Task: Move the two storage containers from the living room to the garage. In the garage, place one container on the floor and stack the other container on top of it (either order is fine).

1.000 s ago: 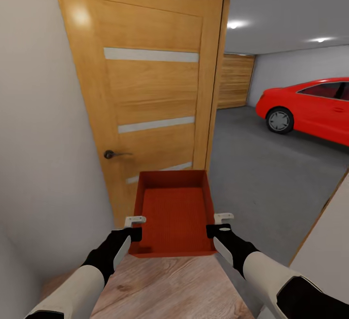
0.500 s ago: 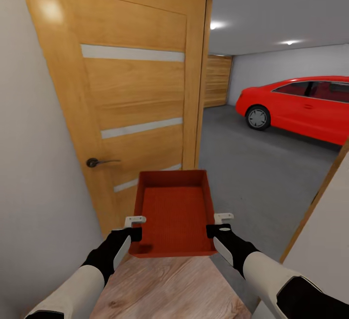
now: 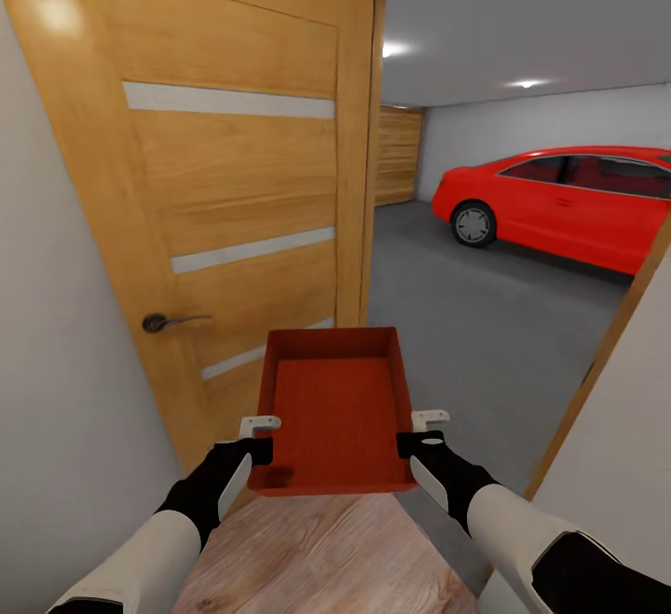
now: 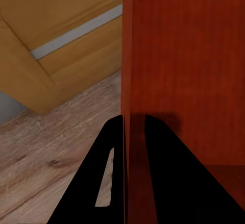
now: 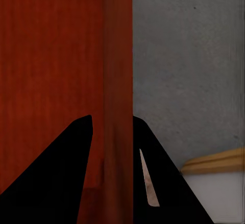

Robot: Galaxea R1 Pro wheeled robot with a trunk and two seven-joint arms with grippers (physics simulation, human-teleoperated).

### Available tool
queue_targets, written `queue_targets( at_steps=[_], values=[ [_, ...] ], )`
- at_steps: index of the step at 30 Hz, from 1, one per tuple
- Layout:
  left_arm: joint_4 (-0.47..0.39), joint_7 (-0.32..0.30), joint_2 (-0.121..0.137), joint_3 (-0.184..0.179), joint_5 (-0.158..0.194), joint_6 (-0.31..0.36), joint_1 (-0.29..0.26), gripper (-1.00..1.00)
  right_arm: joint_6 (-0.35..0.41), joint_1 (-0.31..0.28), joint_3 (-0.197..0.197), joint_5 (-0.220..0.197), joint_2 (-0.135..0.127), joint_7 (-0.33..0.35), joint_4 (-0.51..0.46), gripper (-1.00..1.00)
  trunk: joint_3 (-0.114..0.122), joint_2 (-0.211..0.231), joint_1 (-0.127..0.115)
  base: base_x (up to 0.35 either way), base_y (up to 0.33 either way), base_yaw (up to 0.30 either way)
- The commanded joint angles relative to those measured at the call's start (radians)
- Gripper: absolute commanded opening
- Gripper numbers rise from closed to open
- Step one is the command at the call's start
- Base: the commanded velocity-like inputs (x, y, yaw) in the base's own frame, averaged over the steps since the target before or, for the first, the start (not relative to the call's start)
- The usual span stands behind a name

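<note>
Orange-red bin [image 3: 337, 409] carried level at six o'clock, one long wall pinched in the left gripper [image 3: 258, 437], the other in the right gripper [image 3: 421, 431], keeping it square for the doorway, wooden door [image 3: 233, 195] at eleven o'clock, grey garage floor [image 3: 466, 316] at one o'clock.

Open doorway ahead-right onto bare grey garage floor [image 3: 466, 316]. Wooden door [image 3: 233, 195] close on left, near bin [image 3: 337, 404] corner. Door frame [image 3: 596, 362] narrows right side. Red car [image 3: 568, 204] parked well beyond.
</note>
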Motion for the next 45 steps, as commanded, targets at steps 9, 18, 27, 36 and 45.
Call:
queue_targets(
  at_steps=[9,18,27,36,45],
  values=[
    [-0.004,0.012,0.002,0.003,-0.018,0.008,-0.001,-1.0,0.007,-0.001,0.009,0.0,-0.01,-0.01,0.021,-1.0,-0.002,-0.002,0.001,0.0,0.0,-0.24],
    [-0.004,0.012,0.001,0.003,-0.018,0.008,-0.001,-1.0,0.007,-0.001,0.009,0.001,-0.01,-0.01,0.022,-1.0,-0.002,-0.002,0.001,0.0,0.0,-0.242],
    [-0.004,0.012,0.001,0.003,-0.018,0.008,-0.001,-1.0,0.007,-0.001,0.009,0.001,-0.01,-0.01,0.022,-1.0,-0.002,-0.002,0.001,0.024,0.023,-0.242],
    [-0.004,0.012,0.001,0.002,-0.018,0.008,-0.001,-1.0,0.007,-0.001,0.009,0.001,-0.01,-0.01,0.021,-1.0,-0.002,-0.002,0.001,0.166,0.217,-0.242],
    [-0.004,0.012,0.001,0.002,-0.018,0.008,-0.001,-1.0,0.007,-0.001,0.009,0.001,-0.01,-0.01,0.021,-1.0,-0.002,-0.002,0.001,0.185,0.229,-0.242]
  ],
)
